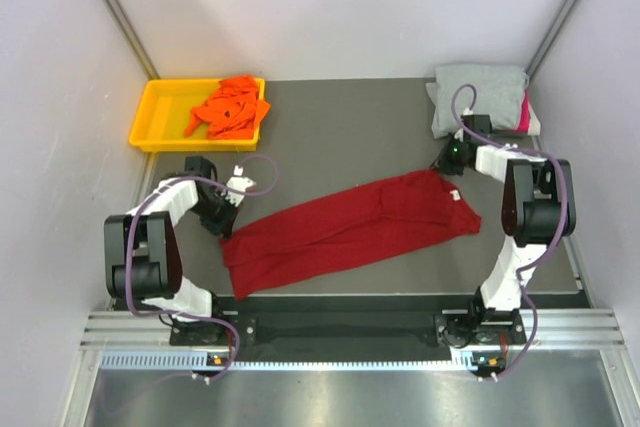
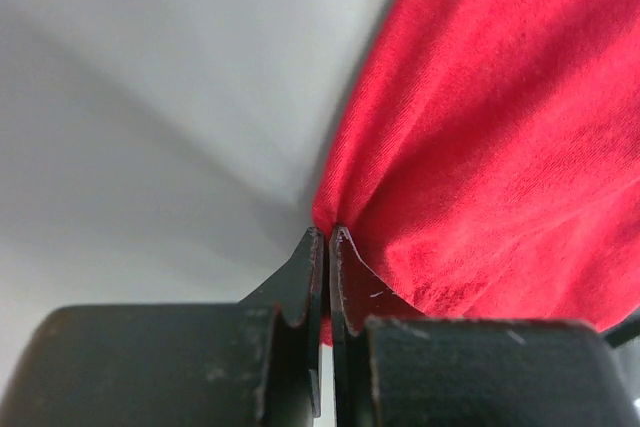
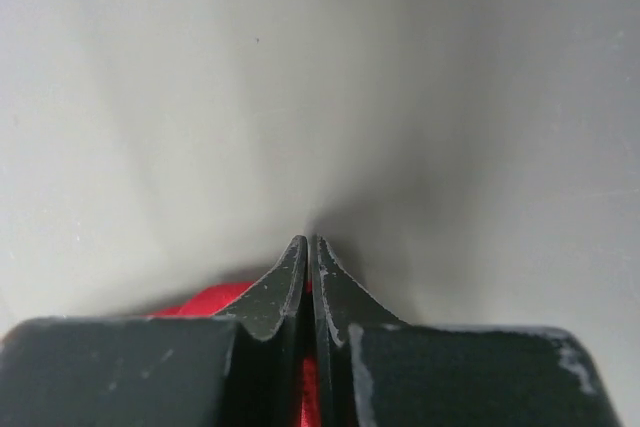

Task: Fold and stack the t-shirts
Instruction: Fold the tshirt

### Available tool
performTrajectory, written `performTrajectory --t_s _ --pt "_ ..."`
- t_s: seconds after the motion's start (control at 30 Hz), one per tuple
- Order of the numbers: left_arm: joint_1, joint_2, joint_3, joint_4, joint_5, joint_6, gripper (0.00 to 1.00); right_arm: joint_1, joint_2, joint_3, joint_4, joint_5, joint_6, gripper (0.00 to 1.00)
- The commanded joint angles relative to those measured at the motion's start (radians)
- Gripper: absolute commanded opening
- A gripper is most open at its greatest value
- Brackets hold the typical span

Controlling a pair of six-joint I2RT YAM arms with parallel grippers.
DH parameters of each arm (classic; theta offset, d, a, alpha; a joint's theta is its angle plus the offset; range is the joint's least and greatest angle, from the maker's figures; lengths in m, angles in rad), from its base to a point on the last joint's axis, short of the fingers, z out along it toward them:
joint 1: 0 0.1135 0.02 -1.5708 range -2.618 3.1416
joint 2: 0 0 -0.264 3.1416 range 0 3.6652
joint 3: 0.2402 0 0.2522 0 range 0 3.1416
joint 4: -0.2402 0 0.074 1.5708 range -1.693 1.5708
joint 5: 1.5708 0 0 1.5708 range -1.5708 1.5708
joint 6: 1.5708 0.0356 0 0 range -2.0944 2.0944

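Note:
The dark red t-shirt [image 1: 350, 227] lies stretched in a long slanted band across the grey table, from near left to far right. My left gripper [image 1: 222, 219] is at the shirt's left end, and in the left wrist view the left gripper [image 2: 327, 232] is shut with the red cloth [image 2: 500, 147] pinched at its tips. My right gripper [image 1: 448, 167] is at the shirt's far right corner. In the right wrist view the right gripper [image 3: 309, 240] is shut, with red cloth [image 3: 205, 299] showing between and beside its fingers. The orange t-shirt [image 1: 228, 109] lies crumpled in the tray.
A yellow tray [image 1: 150, 119] stands at the far left. A folded grey t-shirt [image 1: 478, 92] lies at the far right with a pink one [image 1: 524, 113] showing at its right edge. Pale walls close in both sides. A metal rail [image 1: 340, 332] runs along the near edge.

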Motion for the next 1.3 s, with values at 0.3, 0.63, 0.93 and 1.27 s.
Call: performTrajectory --t_s 0.3,0.63,0.93,1.27 --pt "0.004 -0.078 -0.054 -0.146 0.133 0.178 0.02 0.180 0.331 0.429 0.080 0.017 0.142 0.00" --pt "-0.036 -0.061 -0.054 -0.120 0.191 0.150 0.06 0.276 0.705 1.005 0.141 0.056 0.366 0.00" --pt "-0.053 -0.050 -0.078 -0.126 0.203 0.148 0.20 0.290 0.767 1.215 0.153 0.135 0.411 0.50" --pt "-0.050 -0.125 -0.043 -0.132 0.120 0.093 0.56 0.227 0.104 0.555 0.090 0.407 0.205 0.58"
